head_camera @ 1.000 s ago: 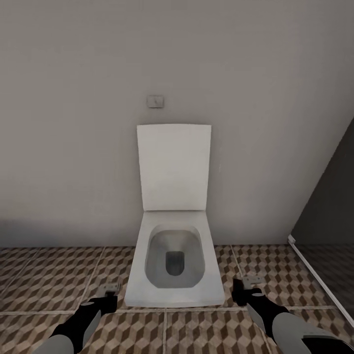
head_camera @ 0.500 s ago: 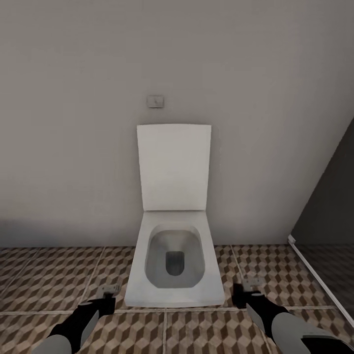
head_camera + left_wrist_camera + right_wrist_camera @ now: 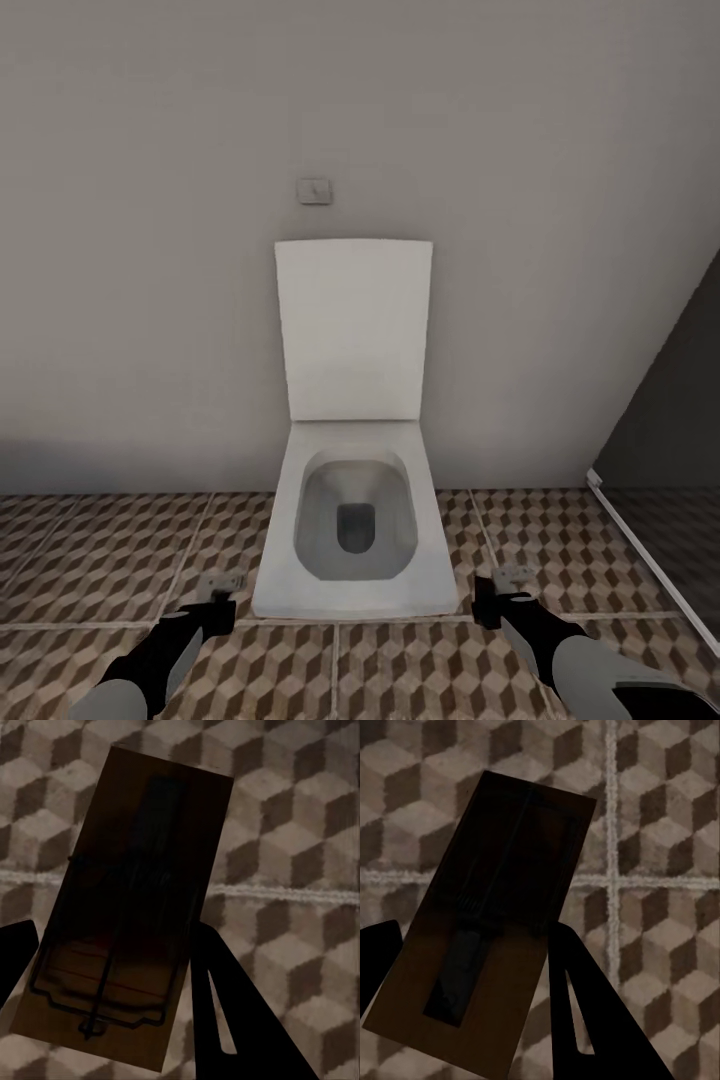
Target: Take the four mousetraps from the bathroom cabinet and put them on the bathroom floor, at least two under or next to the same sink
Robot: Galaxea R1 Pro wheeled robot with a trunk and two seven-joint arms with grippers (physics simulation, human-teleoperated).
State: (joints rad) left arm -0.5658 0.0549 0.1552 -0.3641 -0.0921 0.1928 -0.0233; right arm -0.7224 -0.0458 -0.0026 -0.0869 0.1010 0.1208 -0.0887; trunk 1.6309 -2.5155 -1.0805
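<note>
one mousetrap point(image 3: 127, 922) is seen gripped between the jaws of the left gripper point(image 3: 222, 585), its board dark in shadow with the wire frame visible; a second mousetrap point(image 3: 495, 922) is gripped likewise in the right gripper point(image 3: 510, 580). both are carried above the bathroom floor point(image 3: 90, 560), clear of the tiles, and each pair of jaws is closed onto its board.

the step in hand is judged to be transport, with placement not yet made. in the head view a toilet point(image 3: 352, 540) is faced, lid raised against the wall point(image 3: 150, 250), its bowl holding nothing visible. a flush plate point(image 3: 314, 190) is set above it. the next move is judged to call for lowering both traps beside the toilet.
</note>
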